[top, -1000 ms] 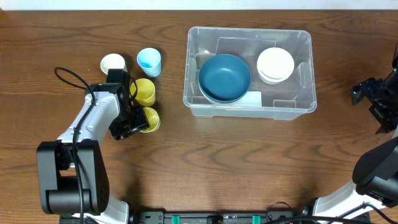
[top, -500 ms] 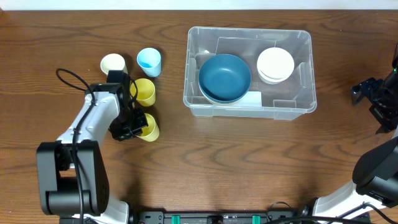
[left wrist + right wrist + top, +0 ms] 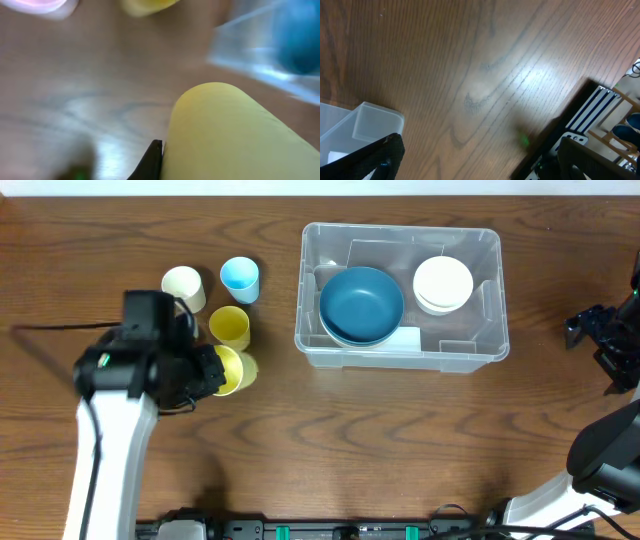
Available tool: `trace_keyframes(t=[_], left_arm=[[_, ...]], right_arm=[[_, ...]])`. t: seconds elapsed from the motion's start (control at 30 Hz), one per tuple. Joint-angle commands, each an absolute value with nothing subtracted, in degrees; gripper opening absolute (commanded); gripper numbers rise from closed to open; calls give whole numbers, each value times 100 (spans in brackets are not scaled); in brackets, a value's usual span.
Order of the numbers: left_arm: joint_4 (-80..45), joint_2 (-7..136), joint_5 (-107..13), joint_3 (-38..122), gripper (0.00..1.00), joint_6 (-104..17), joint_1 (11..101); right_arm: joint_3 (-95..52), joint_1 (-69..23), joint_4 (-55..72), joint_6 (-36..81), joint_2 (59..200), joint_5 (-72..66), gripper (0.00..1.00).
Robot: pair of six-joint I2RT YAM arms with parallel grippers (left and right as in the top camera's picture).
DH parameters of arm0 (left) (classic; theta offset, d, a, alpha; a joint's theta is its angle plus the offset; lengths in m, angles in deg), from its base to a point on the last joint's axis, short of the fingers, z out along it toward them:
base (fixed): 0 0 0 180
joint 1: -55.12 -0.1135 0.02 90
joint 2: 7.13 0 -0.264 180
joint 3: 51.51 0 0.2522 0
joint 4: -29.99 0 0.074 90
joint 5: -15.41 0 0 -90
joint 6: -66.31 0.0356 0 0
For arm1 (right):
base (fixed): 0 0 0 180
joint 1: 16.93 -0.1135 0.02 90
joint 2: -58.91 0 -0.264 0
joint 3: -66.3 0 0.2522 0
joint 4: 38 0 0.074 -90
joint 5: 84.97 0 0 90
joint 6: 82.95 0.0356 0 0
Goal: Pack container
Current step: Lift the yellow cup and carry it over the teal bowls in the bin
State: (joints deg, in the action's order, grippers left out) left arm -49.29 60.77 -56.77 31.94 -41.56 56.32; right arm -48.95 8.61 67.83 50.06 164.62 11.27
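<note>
Left pincer (image 3: 214,372) clenched on a yellow cup (image 3: 234,370), well left of the container (image 3: 400,358), probably to load it beside the blue bowl (image 3: 361,304). Container sits on the desk (image 3: 400,440) between both pincers. Right pincer (image 3: 582,330) released, idle right of the container, likely kept clear.

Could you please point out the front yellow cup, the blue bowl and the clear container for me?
front yellow cup (image 3: 238,370), overhead view, on its yellow side wall.
blue bowl (image 3: 362,304), overhead view, on the middle of its inside.
container (image 3: 400,229), overhead view, on its far rim.
</note>
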Motion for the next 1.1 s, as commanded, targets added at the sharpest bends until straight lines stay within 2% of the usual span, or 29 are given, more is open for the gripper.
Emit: trace_keyframes(t=[0.0,0.27,0.67,1.07], left_arm=[[-4899,5517,-5299,3535,6,-4263,5927],[-4671,5506,-5863,4523,6,-4694,6783],[-3932,7948,-6182,6429,6,-4873,7918],[-4219,9403,-6435,6678,6,-4713,8093]], right_arm=[[-4888,868,6788,5076,16436,1190,99],[-4888,868,6788,5076,16436,1190,99],[-4888,868,6788,5073,16436,1190,99],[-4888,868,6788,5076,16436,1190,99]])
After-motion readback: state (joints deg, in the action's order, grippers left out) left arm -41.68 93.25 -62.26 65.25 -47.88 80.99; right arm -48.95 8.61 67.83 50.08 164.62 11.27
